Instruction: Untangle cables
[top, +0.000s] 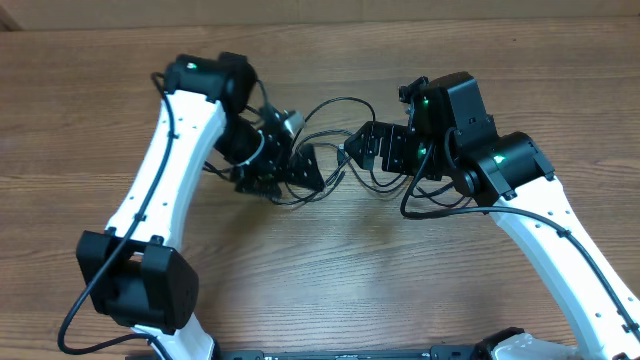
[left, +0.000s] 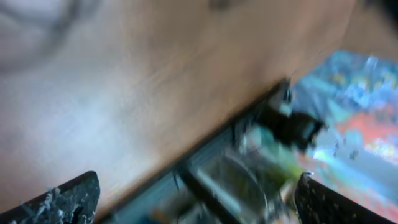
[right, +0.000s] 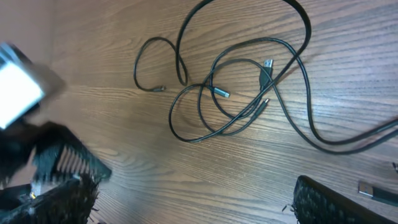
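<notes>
The cables lie on the wood table as loose, overlapping black loops with small plug ends showing. In the overhead view the cables sit between my two grippers. My left gripper is at their left side, open, and its blurred wrist view shows nothing between the fingers. My right gripper is at their right side, open and empty above bare wood, with the loops just beyond its fingers. One cable runs off to the right, and a plug end lies by the right finger.
The left wrist view shows the table's edge and a colourful floor beyond it, all blurred. The left arm's gripper body shows blurred at the left of the right wrist view. Thicker arm wires hang by the right arm.
</notes>
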